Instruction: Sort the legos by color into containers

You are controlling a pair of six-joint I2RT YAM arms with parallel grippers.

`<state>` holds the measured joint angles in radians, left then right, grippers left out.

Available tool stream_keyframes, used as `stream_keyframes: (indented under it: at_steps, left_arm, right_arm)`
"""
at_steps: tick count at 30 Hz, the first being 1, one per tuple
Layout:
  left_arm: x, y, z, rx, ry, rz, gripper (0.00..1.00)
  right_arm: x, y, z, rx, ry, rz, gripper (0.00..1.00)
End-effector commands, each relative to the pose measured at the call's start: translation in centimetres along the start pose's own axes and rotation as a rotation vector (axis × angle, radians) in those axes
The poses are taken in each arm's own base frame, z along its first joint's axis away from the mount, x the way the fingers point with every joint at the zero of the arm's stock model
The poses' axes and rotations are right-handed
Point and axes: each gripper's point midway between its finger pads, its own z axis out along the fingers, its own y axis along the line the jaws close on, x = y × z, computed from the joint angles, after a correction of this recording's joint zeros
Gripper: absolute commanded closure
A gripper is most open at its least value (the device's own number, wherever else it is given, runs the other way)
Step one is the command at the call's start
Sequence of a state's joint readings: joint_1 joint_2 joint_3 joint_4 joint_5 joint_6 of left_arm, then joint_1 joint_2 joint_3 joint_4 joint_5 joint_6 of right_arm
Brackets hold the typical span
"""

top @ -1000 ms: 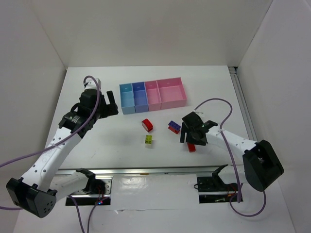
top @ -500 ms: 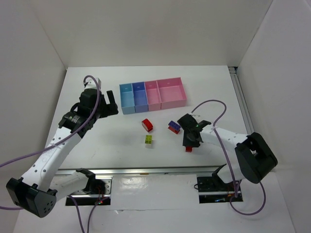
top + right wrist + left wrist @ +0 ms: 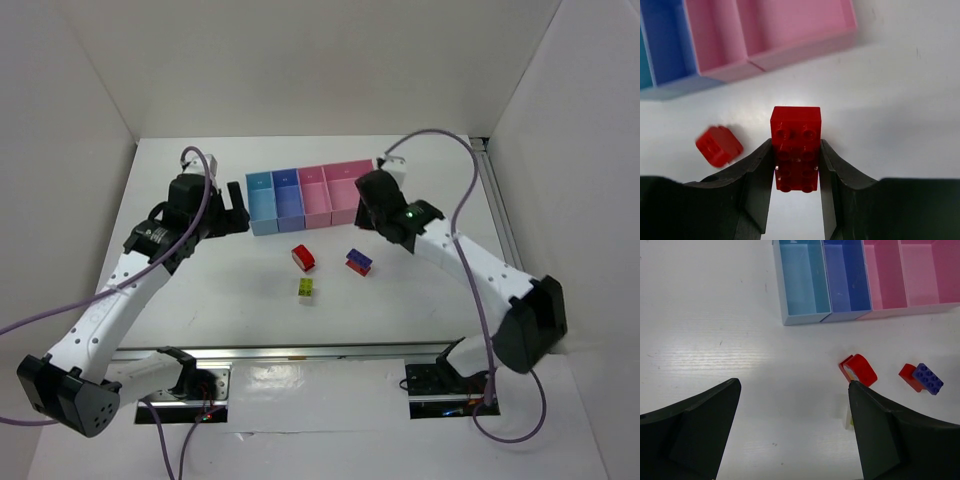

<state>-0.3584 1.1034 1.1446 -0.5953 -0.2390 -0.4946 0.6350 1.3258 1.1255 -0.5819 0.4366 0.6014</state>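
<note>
Your right gripper [image 3: 796, 150] gripped red brick [image 3: 795, 127] over table [image 3: 240, 295], just in front of pink bins [image 3: 800, 50]. Your left gripper [image 3: 792, 390] gaped wide, holding nothing. Second red brick [image 3: 302, 257], yellow-green brick [image 3: 306, 288] and blue-and-red stack [image 3: 358, 262] lay on table before containers [image 3: 805, 318].

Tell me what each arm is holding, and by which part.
The right gripper holds a small red plastic brick, jaws pinching its two long sides. The left gripper is open, holding nothing.
</note>
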Motion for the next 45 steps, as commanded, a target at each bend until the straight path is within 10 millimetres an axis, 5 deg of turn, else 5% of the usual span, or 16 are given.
stream_keyframes:
  at_steps: [1, 2, 7, 9, 11, 13, 18, 21, 23, 27, 29, 35, 43, 45]
  left_arm:
    - [-1.0, -1.4, -0.7, 0.065, -0.022, 0.035, 0.00]
    - [-1.1, -1.4, -1.0, 0.063, -0.016, 0.036, 0.00]
    - [-0.3, -1.2, -0.9, 0.052, 0.010, 0.004, 0.00]
    - [-0.2, -1.1, -1.3, 0.060, -0.008, 0.001, 0.00]
    - [-1.0, -1.0, -1.9, 0.057, -0.048, -0.002, 0.00]
    - [-1.4, -0.6, -2.2, 0.035, -0.070, -0.019, 0.00]
    - [-1.7, -0.5, -2.9, 0.017, -0.053, -0.022, 0.00]
    - [-2.6, 0.1, -3.5, -0.013, -0.093, -0.043, 0.00]
    - [-3.1, 0.6, -4.1, -0.033, -0.125, -0.074, 0.01]
    - [-3.4, 0.8, -4.5, -0.037, -0.152, -0.081, 0.06]
    - [-3.4, 0.8, -4.5, -0.037, -0.152, -0.081, 0.06]
    - [-3.1, 0.8, -4.6, -0.028, -0.146, -0.091, 0.06]
    - [-2.8, 0.9, -4.5, -0.029, -0.146, -0.073, 0.06]
    - [-2.6, 0.8, -4.2, -0.025, -0.132, -0.069, 0.06]
  right_arm:
    - [-5.9, 1.8, 3.0, 0.034, -0.119, -0.054, 0.71]
    - [-6.0, 2.5, 5.4, 0.035, -0.103, -0.066, 0.71]
    - [-11.1, 4.9, 9.9, -0.026, -0.166, -0.042, 0.67]
    - [-10.7, 4.4, 12.7, 0.010, -0.133, -0.046, 0.65]
    - [-11.3, 4.7, 14.2, 0.019, -0.131, -0.042, 0.34]
    - [-11.7, 4.8, 14.3, 0.026, -0.139, -0.049, 0.09]
    - [-12.9, 4.5, 12.0, 0.006, -0.185, -0.030, 0.03]
    - [-10.7, 6.8, 8.7, -0.093, -0.174, -0.097, 0.21]
    - [-7.8, 8.4, 7.4, -0.164, -0.129, -0.187, 0.24]
    - [1.2, 12.0, 5.7, -0.378, 0.047, -0.410, 0.03]
    - [5.3, 14.4, 4.0, -0.453, 0.074, -0.533, 0.00]
    - [9.9, 15.0, 5.4, -0.426, 0.160, -0.655, 0.00]
    - [11.7, 15.2, 8.4, -0.370, 0.212, -0.706, 0.05]
    - [11.8, 15.5, 8.8, -0.374, 0.205, -0.702, 0.14]
